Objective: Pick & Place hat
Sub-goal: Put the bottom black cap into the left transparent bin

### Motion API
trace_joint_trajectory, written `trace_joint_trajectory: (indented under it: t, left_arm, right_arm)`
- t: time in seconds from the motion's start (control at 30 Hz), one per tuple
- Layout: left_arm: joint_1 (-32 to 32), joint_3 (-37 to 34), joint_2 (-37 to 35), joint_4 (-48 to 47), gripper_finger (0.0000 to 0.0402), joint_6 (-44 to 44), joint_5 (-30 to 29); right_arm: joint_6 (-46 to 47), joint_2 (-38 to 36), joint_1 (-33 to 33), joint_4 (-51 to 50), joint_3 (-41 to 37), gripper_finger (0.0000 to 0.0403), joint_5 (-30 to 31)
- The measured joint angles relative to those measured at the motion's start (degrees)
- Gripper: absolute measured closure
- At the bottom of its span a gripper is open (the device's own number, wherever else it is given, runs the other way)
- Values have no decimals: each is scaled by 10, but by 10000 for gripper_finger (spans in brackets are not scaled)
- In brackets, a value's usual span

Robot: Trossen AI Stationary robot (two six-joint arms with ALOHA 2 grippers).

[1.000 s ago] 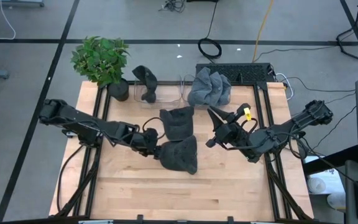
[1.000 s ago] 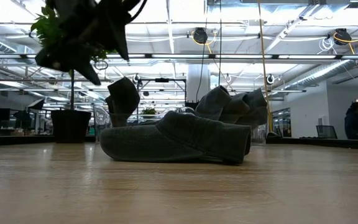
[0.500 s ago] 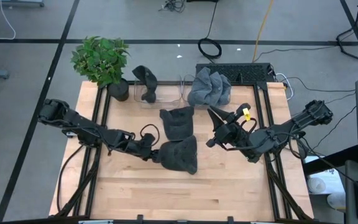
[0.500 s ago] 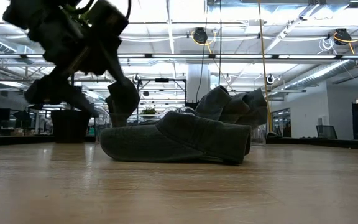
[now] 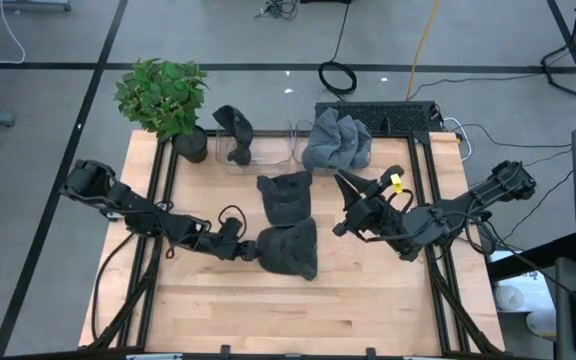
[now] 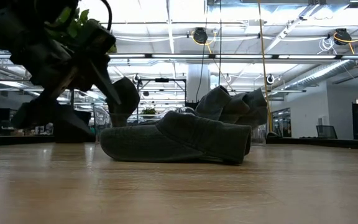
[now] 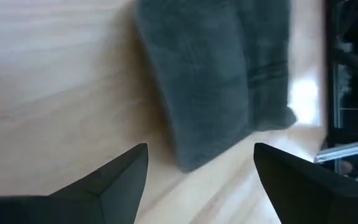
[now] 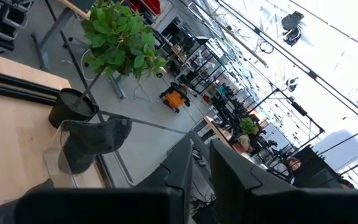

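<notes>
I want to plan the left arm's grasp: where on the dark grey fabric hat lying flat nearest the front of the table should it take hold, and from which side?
Probably the left edge of the dark grey fabric hat. The left hand is already open beside it, and the left wrist view shows a narrow end lying flat between its fingers.

Dark grey hats [image 5: 290, 247] on a pale wooden table [image 5: 368, 300], green plant [image 5: 160, 95]

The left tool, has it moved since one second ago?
Yes. The left tool moved down toward the table top, staying beside the nearest hat.
</notes>
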Motion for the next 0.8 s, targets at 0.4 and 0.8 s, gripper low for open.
trace_joint_trajectory:
  t: [0.4, 0.8]
  left_arm:
    - [7, 1, 74, 96, 112, -3, 4]
    - [16, 0, 129, 188, 170, 7, 25]
  right_arm:
    - [-6, 0, 0, 2, 0, 360, 0]
    - [-19, 0, 0, 2, 0, 360, 1]
